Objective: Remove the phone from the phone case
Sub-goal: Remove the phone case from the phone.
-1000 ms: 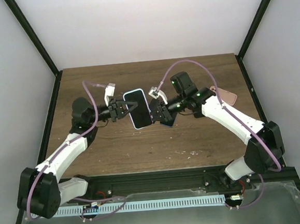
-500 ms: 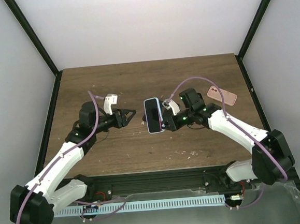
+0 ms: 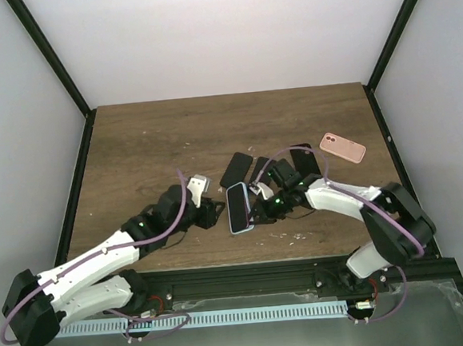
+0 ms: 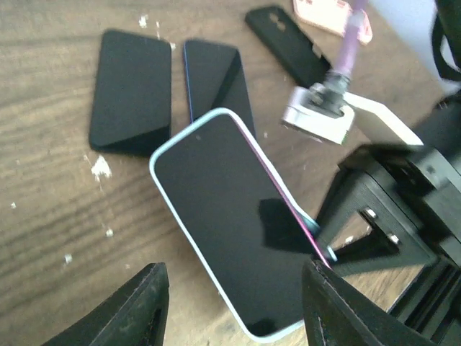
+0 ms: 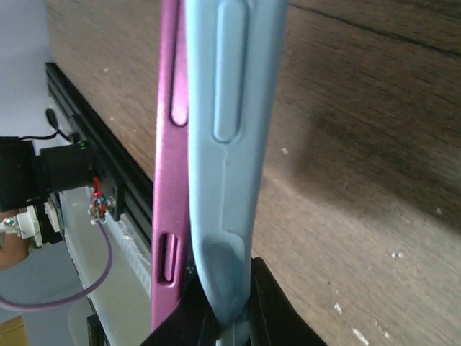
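Note:
The phone (image 3: 239,207), black-screened with a magenta body, sits in a light blue phone case (image 3: 240,229) near the table's front middle. My right gripper (image 3: 255,214) is shut on the case's right edge. In the right wrist view the fingers pinch the blue phone case (image 5: 230,144), and the magenta phone (image 5: 169,144) stands just left of it, parted from that edge. My left gripper (image 3: 215,214) is open. In the left wrist view its gripper (image 4: 234,317) straddles the near end of the phone (image 4: 230,245) without touching it, and the case rim (image 4: 266,337) shows below.
Three black phones (image 3: 234,169) (image 3: 260,169) (image 3: 304,163) lie flat behind the held one. A pink case (image 3: 343,147) lies at the back right. The black front rail (image 3: 239,272) runs close below both grippers.
My left gripper has let go of the phone and opened. Both arms have come toward the near edge, the right gripper carrying the cased phone down and nearer.

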`<state>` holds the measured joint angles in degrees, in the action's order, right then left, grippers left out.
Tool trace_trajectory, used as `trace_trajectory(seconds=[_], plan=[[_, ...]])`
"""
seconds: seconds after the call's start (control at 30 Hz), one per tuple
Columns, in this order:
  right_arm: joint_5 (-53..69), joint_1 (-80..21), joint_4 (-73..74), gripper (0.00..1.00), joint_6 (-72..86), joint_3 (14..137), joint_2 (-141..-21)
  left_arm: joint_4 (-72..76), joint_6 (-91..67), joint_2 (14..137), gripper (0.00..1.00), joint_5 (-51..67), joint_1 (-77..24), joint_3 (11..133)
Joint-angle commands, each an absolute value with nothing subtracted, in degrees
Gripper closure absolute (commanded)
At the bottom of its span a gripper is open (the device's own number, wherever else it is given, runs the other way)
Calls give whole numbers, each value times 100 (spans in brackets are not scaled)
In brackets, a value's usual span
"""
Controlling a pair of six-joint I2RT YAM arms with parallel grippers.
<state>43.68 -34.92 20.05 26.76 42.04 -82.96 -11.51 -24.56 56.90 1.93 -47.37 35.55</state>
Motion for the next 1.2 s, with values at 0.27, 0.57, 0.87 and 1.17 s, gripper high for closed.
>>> trace_trajectory(seconds=[0.27,0.57,0.87,1.17], plan=[[4749,-3928,1955,99,3287,5870,-10153,-1386,-2351,5741,45,-1572,-6075,3244],[4614,-3964,1832,99,3367,5778,-10241,-563,-2411,6321,45,-1764,-6232,2889],[4566,-3964,1751,99,3410,5703,-10352,-571,-2242,7169,46,-2065,-6284,3237],[4594,-3964,1734,99,3410,5674,-10353,-751,-1935,7746,51,-2387,-6311,3513]])
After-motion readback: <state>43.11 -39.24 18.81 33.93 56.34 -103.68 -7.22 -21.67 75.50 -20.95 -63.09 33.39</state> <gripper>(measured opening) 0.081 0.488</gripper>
